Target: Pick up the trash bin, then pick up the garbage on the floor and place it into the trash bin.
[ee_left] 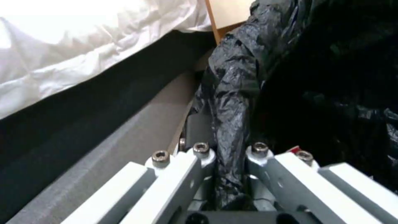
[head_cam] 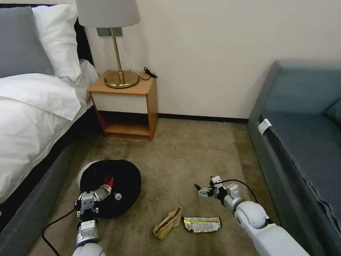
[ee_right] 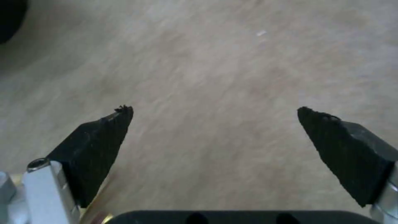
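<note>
The left claw (head_cam: 87,203) is clamped on the near rim of the trash bin (head_cam: 124,177), its fingers closed over the crinkly black liner; the left wrist view shows the liner (ee_left: 232,102) pinched between the two finger linkages. The bin is tilted with its mouth toward the camera, beside the bed (head_cam: 32,117), and some litter already lies inside, a red-and-white piece (head_cam: 108,183) among it.

The right claw (head_cam: 203,190) hovers low over bare carpet (ee_right: 215,71) with its fingers (ee_right: 99,137) spread wide apart and nothing between them.

Two pieces of garbage are left on the floor: the tan paper bag (head_cam: 168,222) and the gold-silver wrapper (head_cam: 202,224), lying just beside each other. In the head view, the wrapper lies at about 6 o'clock from the right claw and the paper bag at about 7 o'clock, both nearer the robot than the claw is. The wrapper's long axis runs 3 to 9 o'clock, flat on the carpet; the bag's runs roughly 1 to 7 o'clock.

The right arm is the nearer and the only free one. My judgement is that the coming move turns on drawing the claw back toward the robot and setting its fingers across the wrapper's short side. The bin then lies at about 9 o'clock from the claw, well apart from it.
</note>
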You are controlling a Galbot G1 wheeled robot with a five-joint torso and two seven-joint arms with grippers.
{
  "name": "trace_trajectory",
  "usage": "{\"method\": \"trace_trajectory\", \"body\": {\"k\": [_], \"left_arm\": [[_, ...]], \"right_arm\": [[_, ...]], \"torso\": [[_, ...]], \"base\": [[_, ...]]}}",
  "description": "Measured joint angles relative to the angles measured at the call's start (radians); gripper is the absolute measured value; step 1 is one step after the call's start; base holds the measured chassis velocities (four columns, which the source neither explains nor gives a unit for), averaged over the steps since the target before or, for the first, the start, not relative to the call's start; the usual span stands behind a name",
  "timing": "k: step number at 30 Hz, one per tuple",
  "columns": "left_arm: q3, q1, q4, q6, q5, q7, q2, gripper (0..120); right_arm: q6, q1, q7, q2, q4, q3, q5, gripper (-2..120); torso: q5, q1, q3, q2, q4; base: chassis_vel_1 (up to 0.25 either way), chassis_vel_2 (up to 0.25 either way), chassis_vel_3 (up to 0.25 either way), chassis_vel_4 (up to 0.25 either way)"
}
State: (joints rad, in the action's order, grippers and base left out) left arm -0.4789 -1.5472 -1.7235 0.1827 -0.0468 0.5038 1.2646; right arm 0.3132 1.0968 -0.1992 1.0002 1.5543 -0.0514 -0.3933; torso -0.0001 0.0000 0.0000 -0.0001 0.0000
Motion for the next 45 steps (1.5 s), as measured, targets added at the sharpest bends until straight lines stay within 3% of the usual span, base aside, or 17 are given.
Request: {"method": "trace_trajectory", "body": {"k": [11,24,30,45], "left_arm": [[-0.015,-0.01,-0.013,-0.005,0.021,-0.012,-0.032,2],[-0.012,-0.037,-0.05,-0.006,-0.015,-0.012,0.005,2],[-0.022,-0.046,-0.054,-0.004,-0.022,-0.012,0.007,2],[-0.034,-0.049,-0.05,0.002,-0.024,-0.012,0.006,2]], "right_arm": [[-0.062,-0.077,-0.103,-0.033,-0.051,0.193,0.248,100],[-0.204,-0.127,-0.222,-0.009,-0.102,0.266,0.542,100],[-0.279,-0.131,-0.286,0.026,-0.136,0.267,0.689,100],[-0.427,-0.143,-0.318,0.134,-0.214,0.259,0.921,100]], "torso": [[0.0001,0.0,0.0,0.0,0.0],[0.0001,0.0,0.0,0.0,0.0],[0.0001,0.0,0.0,0.0,-0.0001],[0.0002,0.0,0.0,0.0,0.0]], "base": [[0.0,0.0,0.0,0.0],[0.0,0.0,0.0,0.0],[0.0,0.0,0.0,0.0],[0.0,0.0,0.0,0.0]]}}
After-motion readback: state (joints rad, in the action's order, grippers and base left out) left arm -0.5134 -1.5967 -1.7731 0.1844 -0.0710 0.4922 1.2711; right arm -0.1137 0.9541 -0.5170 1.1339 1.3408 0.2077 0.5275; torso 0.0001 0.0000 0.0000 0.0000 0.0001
